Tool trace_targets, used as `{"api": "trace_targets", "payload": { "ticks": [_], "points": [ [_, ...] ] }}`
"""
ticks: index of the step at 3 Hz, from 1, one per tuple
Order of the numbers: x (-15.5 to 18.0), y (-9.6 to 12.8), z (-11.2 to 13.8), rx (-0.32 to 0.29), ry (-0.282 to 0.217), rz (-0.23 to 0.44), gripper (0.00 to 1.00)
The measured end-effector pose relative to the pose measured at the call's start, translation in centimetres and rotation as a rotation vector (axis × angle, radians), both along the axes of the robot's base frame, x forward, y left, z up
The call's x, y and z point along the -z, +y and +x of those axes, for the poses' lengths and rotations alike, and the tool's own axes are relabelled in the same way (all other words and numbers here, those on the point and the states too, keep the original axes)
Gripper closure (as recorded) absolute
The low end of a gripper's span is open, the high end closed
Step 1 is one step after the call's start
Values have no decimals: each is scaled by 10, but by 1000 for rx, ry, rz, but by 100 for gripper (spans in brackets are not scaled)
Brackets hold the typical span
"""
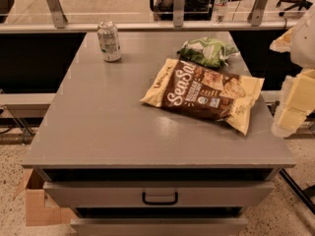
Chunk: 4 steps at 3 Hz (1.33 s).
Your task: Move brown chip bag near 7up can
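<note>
The brown chip bag (204,95) lies flat on the right half of the grey table (108,127), its white "Sea Salt" script facing up. The 7up can (109,42) stands upright at the table's far left, well apart from the bag. My gripper (289,109) hangs at the right edge of the view, just past the table's right side and to the right of the bag, touching neither it nor the can.
A smaller green and white bag (207,51) lies just behind the brown bag. A clear plastic bottle (221,1) stands beyond the far rail. The table front has drawers with a handle (160,198). A cardboard box (37,205) sits on the floor at left.
</note>
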State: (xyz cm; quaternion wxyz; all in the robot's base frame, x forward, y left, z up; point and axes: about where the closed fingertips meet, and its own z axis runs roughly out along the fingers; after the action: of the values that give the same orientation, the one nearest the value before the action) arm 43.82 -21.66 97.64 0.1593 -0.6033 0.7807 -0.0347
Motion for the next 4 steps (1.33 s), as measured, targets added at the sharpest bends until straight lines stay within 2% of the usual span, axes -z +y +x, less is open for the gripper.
{"api": "trace_targets", "payload": {
  "ticks": [1,3,4],
  "points": [
    [0,0,0,0,0,0,0],
    [-65,-13,33,40,-97,238,0],
    [-102,-25,29,77,-106,338,0]
  ]
}}
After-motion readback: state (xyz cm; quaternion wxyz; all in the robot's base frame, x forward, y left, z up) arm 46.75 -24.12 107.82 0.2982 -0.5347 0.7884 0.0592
